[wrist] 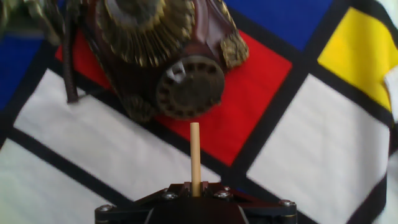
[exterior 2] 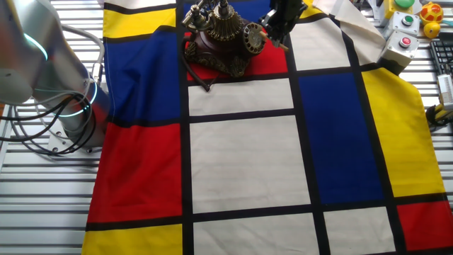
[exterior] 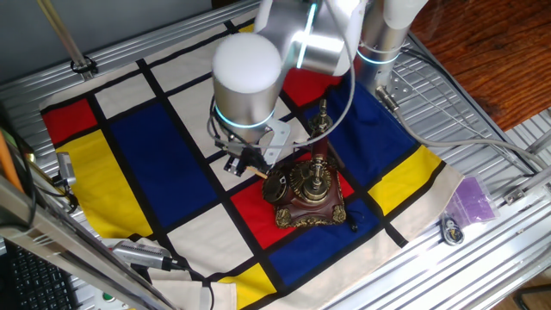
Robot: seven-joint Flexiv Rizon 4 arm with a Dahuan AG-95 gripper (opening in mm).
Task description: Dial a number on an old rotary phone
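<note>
The old rotary phone point(exterior: 308, 191) stands on a red square of the colour-block cloth point(exterior: 164, 155), and everything else is placed from it. In one fixed view, left of the phone, the arm's white housing point(exterior: 248, 73) covers most of the gripper point(exterior: 250, 164); only dark parts and the tan tip of the wooden stick point(exterior: 258, 174) show just beside the dial point(exterior: 277, 187). The handset point(exterior: 322, 116) rises behind the phone, partly crossed by a cable. Right of the phone, off the cloth, lies a purple bag point(exterior: 472, 200).

In the other fixed view the phone point(exterior 2: 223, 39) sits at the top edge, its upper part cut off; the gripper point(exterior 2: 277, 25) right of it is a dark shape, hard to read.

In the hand view the jaws are closed on the stick point(wrist: 195, 158), which points up toward the dial point(wrist: 189, 87) without touching it. The phone's top is blurred and cropped.
</note>
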